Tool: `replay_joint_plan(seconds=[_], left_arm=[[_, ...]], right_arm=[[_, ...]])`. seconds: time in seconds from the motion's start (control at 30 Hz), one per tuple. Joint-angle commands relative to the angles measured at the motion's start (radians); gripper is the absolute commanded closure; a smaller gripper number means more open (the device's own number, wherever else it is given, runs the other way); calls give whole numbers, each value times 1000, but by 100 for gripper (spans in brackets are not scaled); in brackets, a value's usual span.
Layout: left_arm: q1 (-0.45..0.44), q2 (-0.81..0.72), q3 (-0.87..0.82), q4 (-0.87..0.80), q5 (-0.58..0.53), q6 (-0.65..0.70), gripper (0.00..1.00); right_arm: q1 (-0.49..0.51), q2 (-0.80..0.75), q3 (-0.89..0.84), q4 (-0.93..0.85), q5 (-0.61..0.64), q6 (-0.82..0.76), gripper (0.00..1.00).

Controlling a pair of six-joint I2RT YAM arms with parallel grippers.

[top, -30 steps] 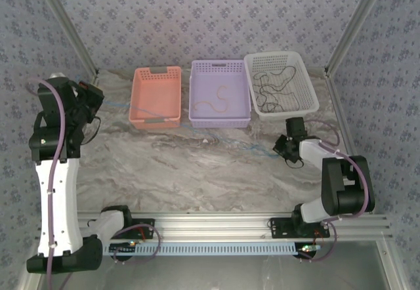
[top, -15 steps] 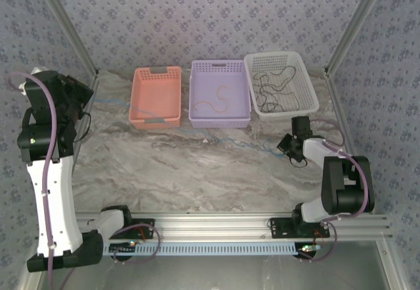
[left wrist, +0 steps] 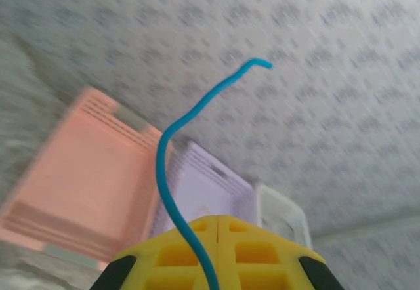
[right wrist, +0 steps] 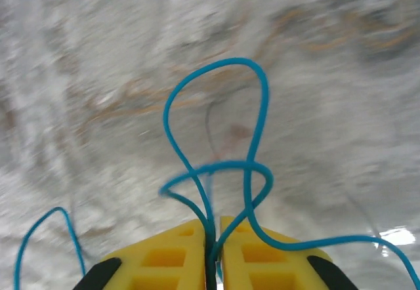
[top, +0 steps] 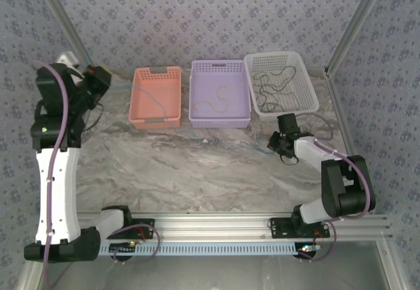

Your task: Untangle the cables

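We get soft, even, bright light in the top view, which is sharp, with only faint shadows on the table [top: 197, 168]. Both wrist views are motion-blurred: the pink basket [left wrist: 79, 172] behind the blue cable [left wrist: 159, 162] smears, and the right wrist view's marble streaks, with a small glare patch at lower right.

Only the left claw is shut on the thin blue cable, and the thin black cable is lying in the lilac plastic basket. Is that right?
Not quite: the thin black cable lies in the white plastic mesh basket, not the lilac plastic basket, as the top external view shows. Only the left claw is shut on the thin blue cable.
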Motion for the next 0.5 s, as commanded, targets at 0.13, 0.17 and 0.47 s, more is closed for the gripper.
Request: replay_joint_plan(seconds=[0.13, 0.17, 0.47], left_arm=[[-199, -9, -124, 264, 157, -40, 100], [-218, -7, -129, 263, 149, -38, 100], [-253, -12, -151, 243, 102, -26, 100]], right_arm=[[100, -1, 72, -28, -143, -50, 67], [106, -16, 69, -34, -137, -49, 64], [179, -305, 6, -45, -34, -181, 54]])
